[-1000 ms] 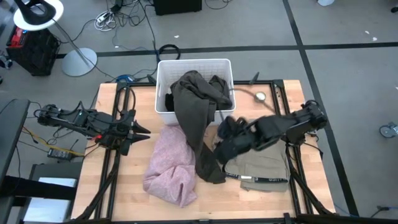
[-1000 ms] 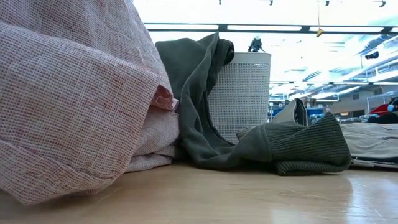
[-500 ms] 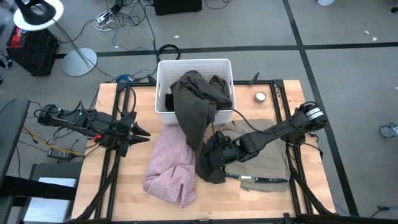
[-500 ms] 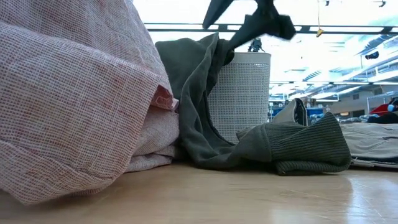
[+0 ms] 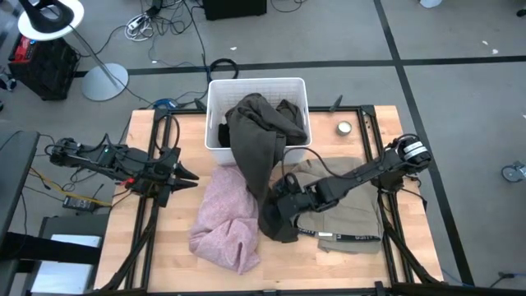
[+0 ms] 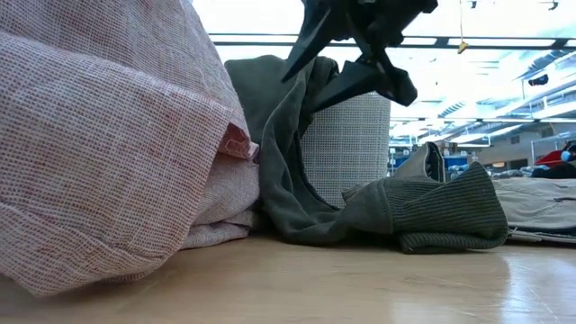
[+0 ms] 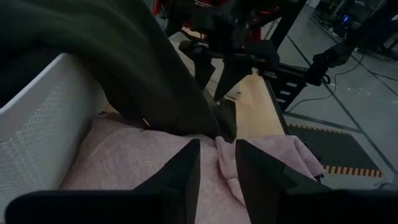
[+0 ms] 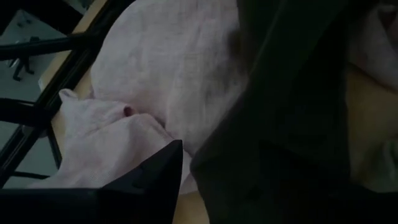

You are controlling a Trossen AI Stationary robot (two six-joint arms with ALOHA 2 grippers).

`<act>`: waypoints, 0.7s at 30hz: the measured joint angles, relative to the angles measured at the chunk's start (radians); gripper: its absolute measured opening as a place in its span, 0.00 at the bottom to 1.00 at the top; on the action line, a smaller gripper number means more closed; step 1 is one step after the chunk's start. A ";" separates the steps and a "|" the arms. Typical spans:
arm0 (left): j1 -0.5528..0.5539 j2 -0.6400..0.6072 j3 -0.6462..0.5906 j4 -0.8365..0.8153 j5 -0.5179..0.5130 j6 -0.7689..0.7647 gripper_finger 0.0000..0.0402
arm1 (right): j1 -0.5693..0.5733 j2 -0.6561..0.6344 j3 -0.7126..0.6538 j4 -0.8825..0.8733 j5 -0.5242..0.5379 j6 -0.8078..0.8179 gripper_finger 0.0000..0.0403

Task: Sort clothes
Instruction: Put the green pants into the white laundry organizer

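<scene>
My right pincer (image 5: 283, 191) reaches across the wooden bench (image 5: 164, 247) and hangs beside the hanging part of the long olive-brown fabric garment (image 5: 256, 148), well above the part of it lying on the bench. Its two dark fingers (image 6: 310, 31) stand apart in the low view, spread over the cloth with nothing gripped between them. That olive-brown garment drapes out of the white rectangular plastic bin (image 5: 215, 90) at the far edge of the bench, hangs over the near wall of the bin and ends in a ribbed heap on the wood. Touching it on the left lies the crumpled pale pink woven garment (image 5: 223, 218). On its other side, under my right arm, lies the flat light grey-beige garment (image 5: 349, 220) with a dark waistband at its near edge. Some dark cloth shows inside the bin behind the olive-brown one, but I cannot tell its colour. A small round metal tin (image 5: 343, 127) sits on the bench near the far right corner, well apart from the clothes. My left pincer (image 5: 186, 175) waits at the left side of the bench, pointing towards the pink garment, its fingers (image 7: 180, 171) a narrow gap apart and holding nothing.
</scene>
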 joint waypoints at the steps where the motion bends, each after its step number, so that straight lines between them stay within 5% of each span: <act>1: 0.000 0.000 0.000 0.000 0.000 -0.001 0.26 | -0.004 0.000 0.000 0.000 0.001 -0.006 0.51; 16: 0.000 0.000 0.000 -0.008 -0.013 -0.001 0.26 | -0.076 0.099 0.003 0.062 -0.086 -0.029 0.45; 21: 0.000 0.000 0.000 0.001 -0.013 0.000 0.26 | -0.076 0.115 0.003 0.069 -0.085 -0.002 0.34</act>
